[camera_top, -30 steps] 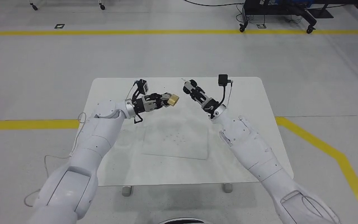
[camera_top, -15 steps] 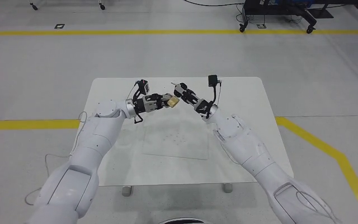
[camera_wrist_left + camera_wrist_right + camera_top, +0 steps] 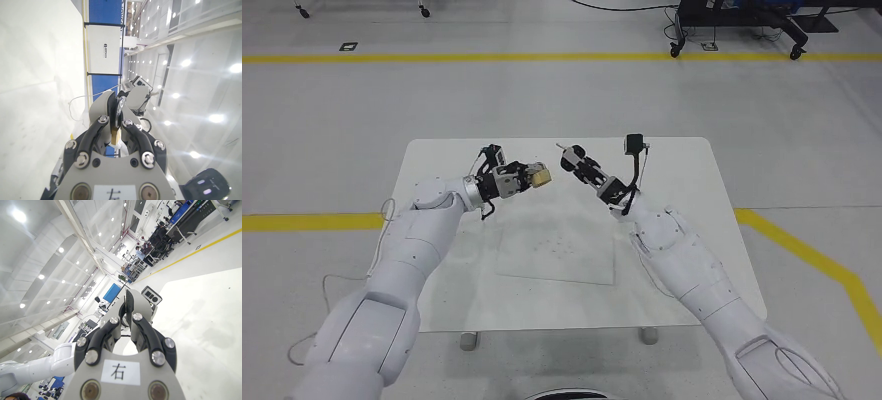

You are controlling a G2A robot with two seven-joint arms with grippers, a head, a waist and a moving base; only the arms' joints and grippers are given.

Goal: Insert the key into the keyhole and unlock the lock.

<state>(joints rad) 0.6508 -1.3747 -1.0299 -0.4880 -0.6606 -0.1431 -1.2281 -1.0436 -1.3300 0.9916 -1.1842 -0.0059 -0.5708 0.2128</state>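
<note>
"What do the left fingers [image 3: 100, 108] hold?"

"They pinch the lock [image 3: 114, 135]. The left gripper [image 3: 525, 178] holds it up above the table [image 3: 682, 190]."

"And the right fingers [image 3: 140, 303]?"

"They squeeze the key [image 3: 125, 297] tight. The right gripper [image 3: 575, 160] hangs near the lock, but key and lock do not touch."

"So is the lock open?"

"Not yet. Both things are picked up, but the key is not in the lock. It must go in and turn."

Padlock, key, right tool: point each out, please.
padlock [image 3: 540, 176]: top view, on its brass body.
key [image 3: 155, 93]: left wrist view, on the metal blade sticking out past the far tool.
right tool [image 3: 126, 298]: right wrist view, midway between its fingertips.
</note>
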